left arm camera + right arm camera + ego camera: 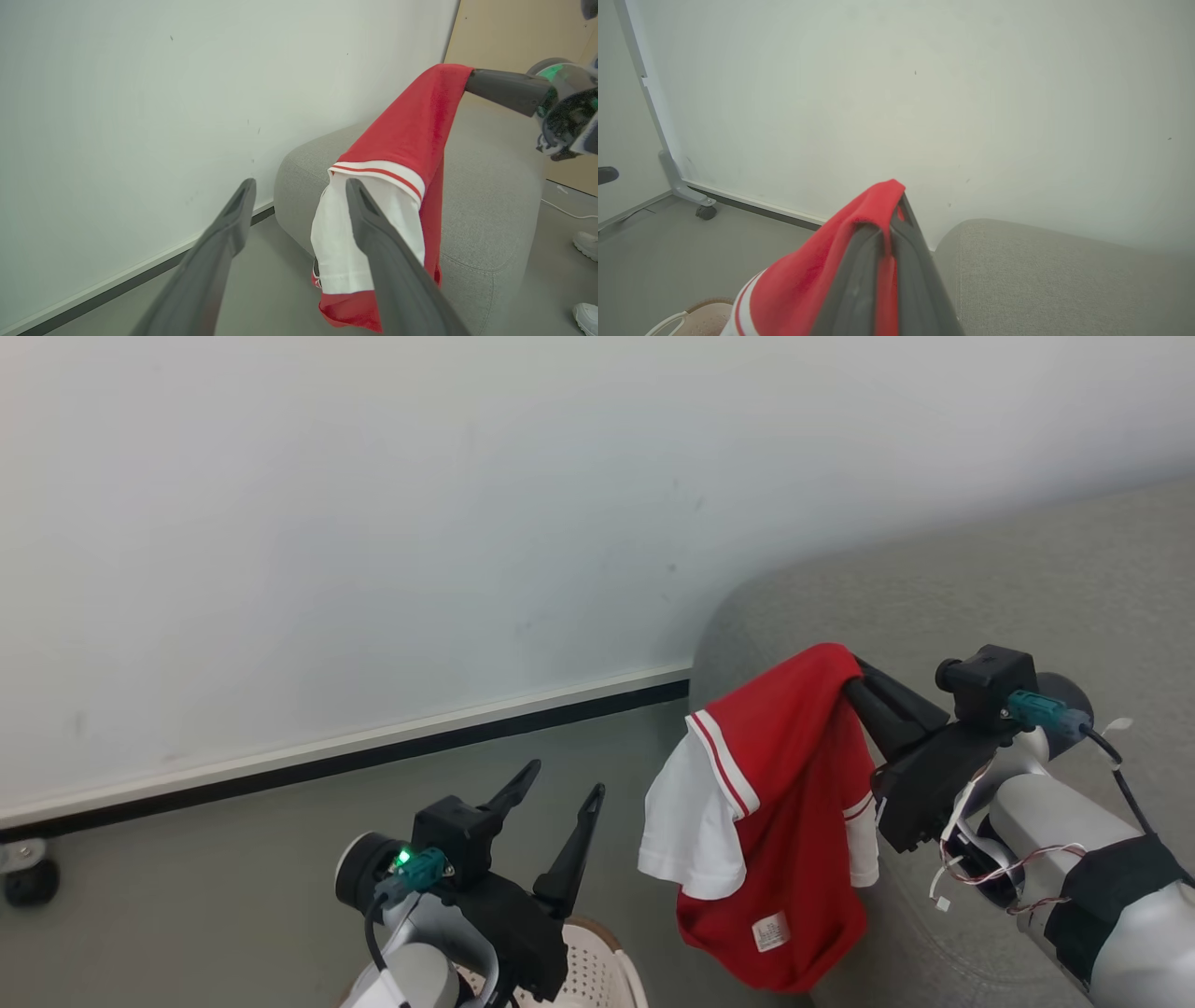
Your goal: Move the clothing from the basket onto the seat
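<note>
One garment (794,784) in R tool (857,679), basket (597,971) near

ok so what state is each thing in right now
left gripper, open, holding nothing
right gripper, shut on the clothing
clothing, lifted, hanging limp from the right gripper
basket, partly in view, contents hidden
seat, clothing not yet laid on it

Bright red shirt (794,775) up there, white sleeve (686,831), white band (724,765) carrying thin red stripes, small white label (771,931). Sofa (980,588), plain light grey. Basket (597,975) cream-white, dotted with holes, brown rim (710,302). Wall (373,523) off-white, skirting (373,756) black, floor (187,896) grey.
</note>
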